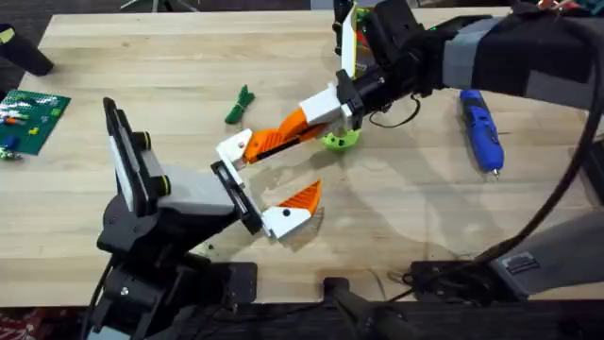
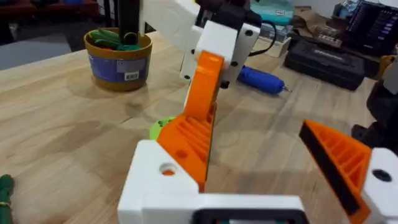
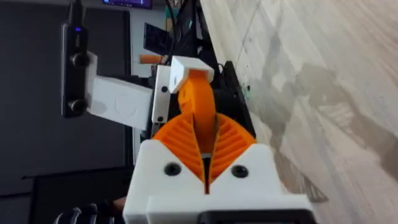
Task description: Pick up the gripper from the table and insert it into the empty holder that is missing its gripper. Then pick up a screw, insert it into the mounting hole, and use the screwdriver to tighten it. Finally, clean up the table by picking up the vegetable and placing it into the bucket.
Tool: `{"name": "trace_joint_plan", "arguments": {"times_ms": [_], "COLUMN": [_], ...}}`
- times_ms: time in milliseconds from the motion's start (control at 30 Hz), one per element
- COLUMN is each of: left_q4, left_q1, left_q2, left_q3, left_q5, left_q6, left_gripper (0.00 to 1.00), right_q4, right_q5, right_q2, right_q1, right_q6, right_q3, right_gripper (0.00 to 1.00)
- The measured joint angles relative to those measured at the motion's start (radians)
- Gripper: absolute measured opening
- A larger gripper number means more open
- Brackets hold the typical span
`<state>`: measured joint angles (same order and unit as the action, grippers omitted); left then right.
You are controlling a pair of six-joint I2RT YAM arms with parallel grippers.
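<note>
Our right gripper (image 1: 304,123) is clamped tight on the orange gripper (image 1: 269,142), whose white base meets the holder (image 1: 234,192) at the claw's 8 o'clock. If we push askew, the base may jam or slip free.

The right arm (image 1: 528,52) rises close under the overhead camera, dark and blurred, and covers the table's far right corner. The bucket (image 1: 346,38) is mostly hidden behind that arm in the overhead view; only a thin yellow sliver shows. A round green disc (image 1: 341,141) is partly covered by the right gripper (image 1: 283,137) there, and in the left wrist view only its edge (image 2: 158,129) shows behind an orange finger. The vegetable (image 2: 5,190) is cut off by the picture's edge in the left wrist view. A green board (image 1: 28,118) runs off the overhead view's left edge; its markings are too small to read. The bucket's label (image 2: 131,76) is illegible.
</note>
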<state>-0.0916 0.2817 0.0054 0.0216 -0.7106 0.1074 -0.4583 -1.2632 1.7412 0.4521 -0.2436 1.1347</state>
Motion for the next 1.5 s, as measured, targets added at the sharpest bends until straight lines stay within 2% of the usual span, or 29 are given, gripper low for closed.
{"name": "trace_joint_plan", "arguments": {"times_ms": [267,600,1067,1500], "left_q4": [0.001,0.000,-0.002,-0.002], "left_q1": [-0.006,-0.006,-0.011,-0.019], "left_q2": [0.000,0.000,0.000,0.000], "left_q3": [0.000,0.000,0.000,0.000], "left_q5": [0.016,-0.011,-0.005,0.028], "left_q6": [-0.002,-0.002,0.010,0.029], "left_gripper": [0.983,0.983,0.983,0.983], "right_q4": [0.095,0.173,0.191,0.290], "right_q5": [0.024,0.056,0.101,0.177], "right_q2": [0.000,0.000,0.000,0.000], "right_q1": [0.010,0.011,0.024,0.097], "right_q6": [-0.080,-0.147,-0.176,-0.232], "right_q3": [-0.001,-0.003,-0.003,-0.003], "right_gripper": [0.020,0.020,0.020,0.019]}}
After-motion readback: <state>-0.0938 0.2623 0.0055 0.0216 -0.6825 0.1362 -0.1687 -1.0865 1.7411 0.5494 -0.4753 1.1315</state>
